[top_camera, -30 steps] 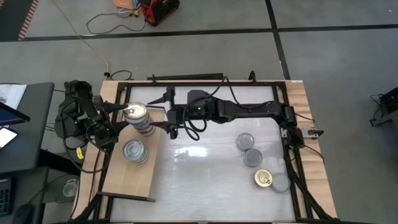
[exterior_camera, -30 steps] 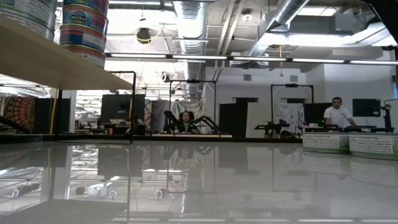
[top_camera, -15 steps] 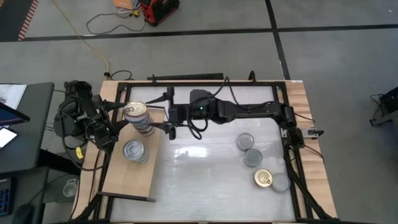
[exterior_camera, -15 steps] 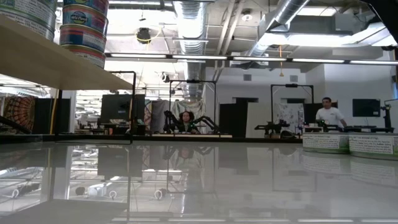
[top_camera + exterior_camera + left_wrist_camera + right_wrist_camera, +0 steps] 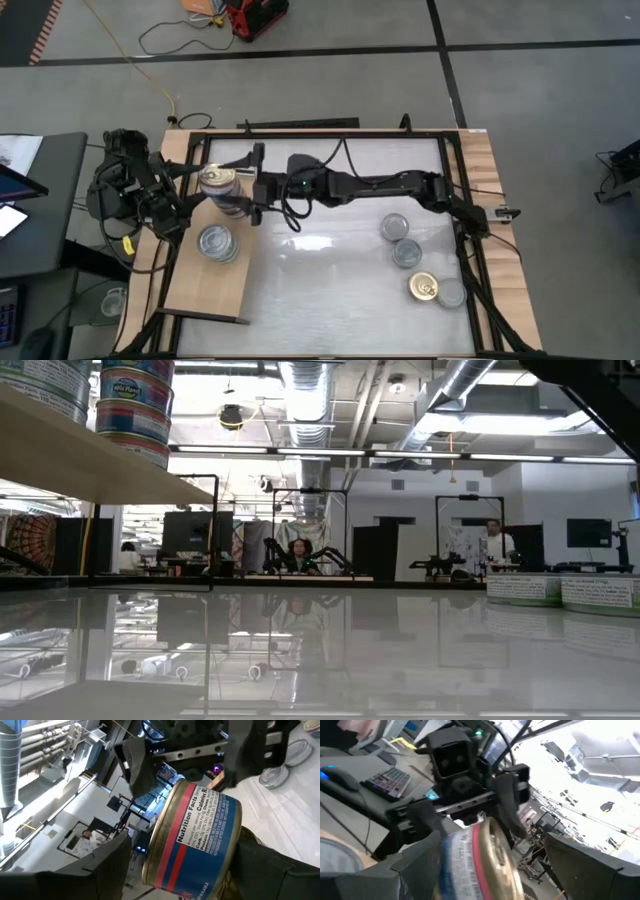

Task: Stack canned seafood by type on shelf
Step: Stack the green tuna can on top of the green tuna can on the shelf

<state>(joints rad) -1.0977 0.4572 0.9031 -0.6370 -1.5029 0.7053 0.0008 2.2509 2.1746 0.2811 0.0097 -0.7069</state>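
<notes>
Gold-top stack stands on shelf, both grippers flanking it. Left gripper and right gripper spread wide, neither visibly clamping. Risk: either finger brushing it topples the tall stack onto silver stack.

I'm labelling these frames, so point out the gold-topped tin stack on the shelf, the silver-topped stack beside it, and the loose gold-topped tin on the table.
gold-topped tin stack [image 5: 219, 181], high view, on its top lid.
silver-topped stack [image 5: 215, 240], high view, on its top lid.
loose gold-topped tin [image 5: 423, 288], high view, on its lid.
</notes>
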